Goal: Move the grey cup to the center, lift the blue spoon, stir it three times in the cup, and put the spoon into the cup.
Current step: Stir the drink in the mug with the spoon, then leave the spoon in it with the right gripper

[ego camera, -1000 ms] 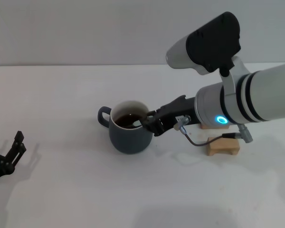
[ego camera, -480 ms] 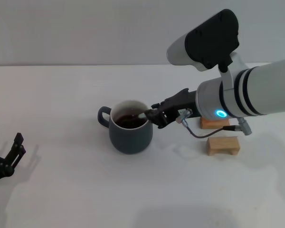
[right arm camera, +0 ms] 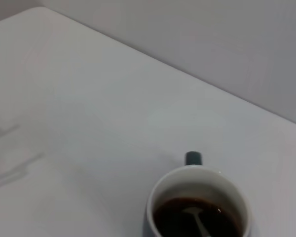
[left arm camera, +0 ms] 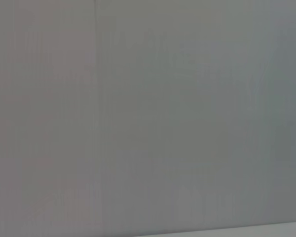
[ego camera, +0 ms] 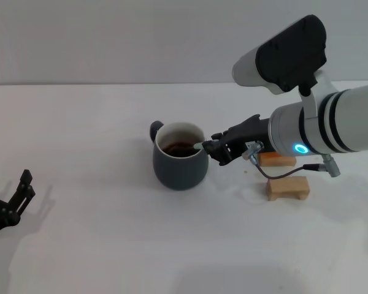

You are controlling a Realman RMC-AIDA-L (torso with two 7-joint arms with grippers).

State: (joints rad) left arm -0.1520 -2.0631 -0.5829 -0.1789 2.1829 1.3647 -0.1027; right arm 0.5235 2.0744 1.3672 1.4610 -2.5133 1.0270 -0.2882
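- The grey cup [ego camera: 180, 164] is showing a slate-grey outside, a white inside and dark brown liquid.
- The wooden blocks [ego camera: 287, 187] are showing pale tan.
- The right gripper [ego camera: 216, 149] is showing black.
- The table [ego camera: 98, 122] is showing white.

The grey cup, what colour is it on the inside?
White inside the grey cup, above dark brown liquid; the right wrist view shows it best.
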